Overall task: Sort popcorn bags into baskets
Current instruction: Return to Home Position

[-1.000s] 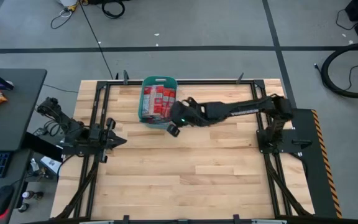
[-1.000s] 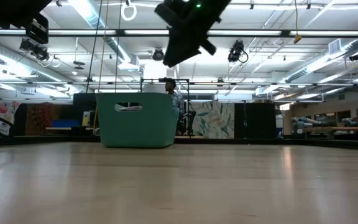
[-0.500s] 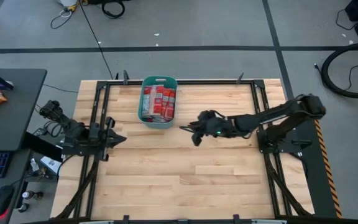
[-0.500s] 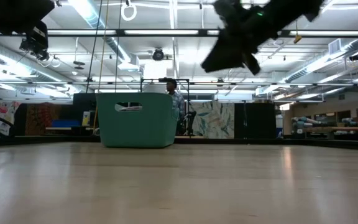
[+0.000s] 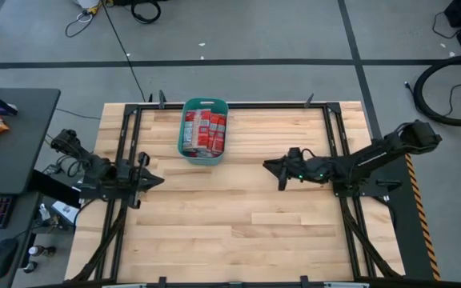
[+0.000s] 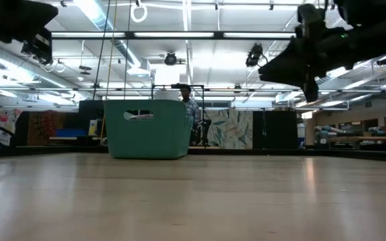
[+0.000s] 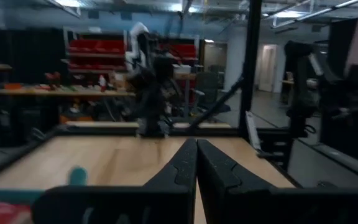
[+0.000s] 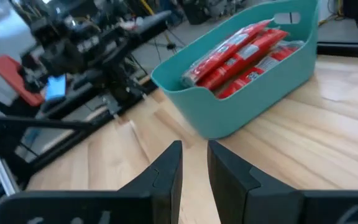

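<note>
High view: we see the right gripper (image 5: 274, 175) empty above the bench (image 5: 238, 228), fingers (image 8: 166, 177) barely apart; left gripper (image 5: 157, 181) fingers (image 7: 180, 177) pressed together; popcorn bags (image 5: 204, 131) in the teal basket (image 5: 206, 103)

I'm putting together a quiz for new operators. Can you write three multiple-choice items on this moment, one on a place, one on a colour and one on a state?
1. Where is the right gripper relative to the basket?
A) inside it
B) above bare table, apart from it
C) gripping its rim

2. What colour is the basket?
A) teal
B) yellow
C) black

3. How are the left gripper's fingers?
A) spread wide
B) clamped on a bag
C) shut, holding nothing

Answers:
1 B: the high view shows wood between the right gripper and the basket, which holds the popcorn bags.
2 A: its walls look teal in the high, low and right wrist views.
3 C: the left wrist view shows that arm's fingers pressed together with nothing between them, and the arm is parked at the table's side.
</note>
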Controlling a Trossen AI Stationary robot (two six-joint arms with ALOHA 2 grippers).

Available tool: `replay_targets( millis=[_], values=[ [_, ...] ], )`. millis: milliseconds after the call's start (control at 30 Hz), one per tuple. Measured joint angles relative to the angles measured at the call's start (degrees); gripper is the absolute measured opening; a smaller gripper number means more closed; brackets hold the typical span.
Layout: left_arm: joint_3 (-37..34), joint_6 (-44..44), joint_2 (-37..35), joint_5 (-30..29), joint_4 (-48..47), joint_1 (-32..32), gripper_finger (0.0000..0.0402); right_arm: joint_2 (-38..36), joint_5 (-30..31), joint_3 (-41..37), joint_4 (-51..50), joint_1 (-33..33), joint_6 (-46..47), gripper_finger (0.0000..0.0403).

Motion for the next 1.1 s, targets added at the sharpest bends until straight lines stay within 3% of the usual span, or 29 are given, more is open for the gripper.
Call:
replay_targets(
  millis=[133,500,667,800,1100],
  values=[
    [-2.5,-2.87,0.04,1.2,1.37,0.0,0.0013,-3.69,-0.08,-4.97,4.05,0.58,0.15,0.008],
    [-2.92,-3.58,0.04,-0.68,-0.46,0.0,0.0013,-23.76,1.17,-12.23,0.65,0.62,-0.78,0.008],
    [-2.94,-3.55,0.04,-0.37,0.32,0.0,0.0013,-28.12,2.38,-14.22,-1.89,0.6,-0.44,0.008],
    [-2.96,-4.89,0.04,3.19,0.03,-0.02,0.0013,-30.35,2.4,-14.91,-2.94,0.54,-2.28,0.0079],
    [-2.98,-7.42,0.09,3.78,-2.97,-0.04,0.0013,-40.06,6.29,-14.93,-16.46,-0.63,-5.94,0.0079]
  ],
)
